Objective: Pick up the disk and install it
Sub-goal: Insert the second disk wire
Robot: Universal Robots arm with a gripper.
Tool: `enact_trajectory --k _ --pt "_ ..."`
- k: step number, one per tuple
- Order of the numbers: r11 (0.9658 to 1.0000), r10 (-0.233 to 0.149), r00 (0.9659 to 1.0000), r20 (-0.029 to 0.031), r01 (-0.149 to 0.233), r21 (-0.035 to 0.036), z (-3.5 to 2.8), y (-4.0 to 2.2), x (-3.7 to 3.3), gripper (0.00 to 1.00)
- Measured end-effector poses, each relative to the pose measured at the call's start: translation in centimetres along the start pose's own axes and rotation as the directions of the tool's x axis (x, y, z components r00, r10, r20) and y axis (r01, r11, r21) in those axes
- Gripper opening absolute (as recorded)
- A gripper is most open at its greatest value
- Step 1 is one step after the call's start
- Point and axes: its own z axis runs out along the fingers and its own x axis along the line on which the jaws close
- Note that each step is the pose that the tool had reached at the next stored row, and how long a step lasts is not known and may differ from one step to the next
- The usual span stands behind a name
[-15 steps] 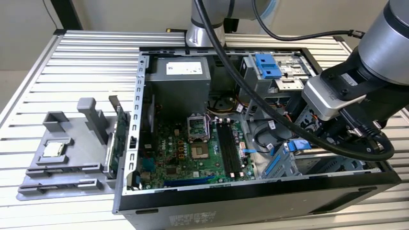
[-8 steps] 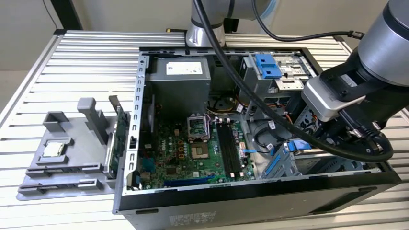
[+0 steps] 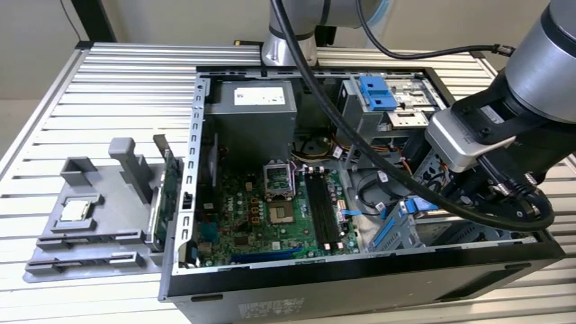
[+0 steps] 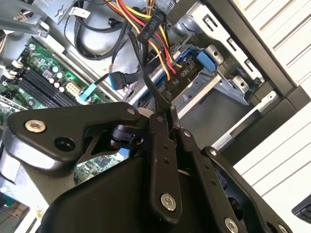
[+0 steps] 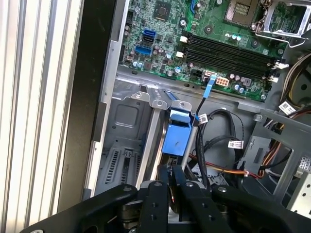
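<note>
- Gripper, nearest in both wrist views: fingers pressed together on the disk's edge.
- Disk, blue-bracketed: upright in the case's bay, beside cables.
- Motherboard: beyond the bay.
- Tray: outside the case.

one open computer case, one green motherboard, one grey parts tray, one robot arm, one gripper, one blue-framed disk.
</note>
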Motion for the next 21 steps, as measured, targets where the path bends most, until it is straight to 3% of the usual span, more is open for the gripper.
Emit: enact_trajectory --k 21 --pt "1.0000 0.003 1.0000 -0.0006 -0.003 0.0006 0.19 0.23 -0.05 0.00"
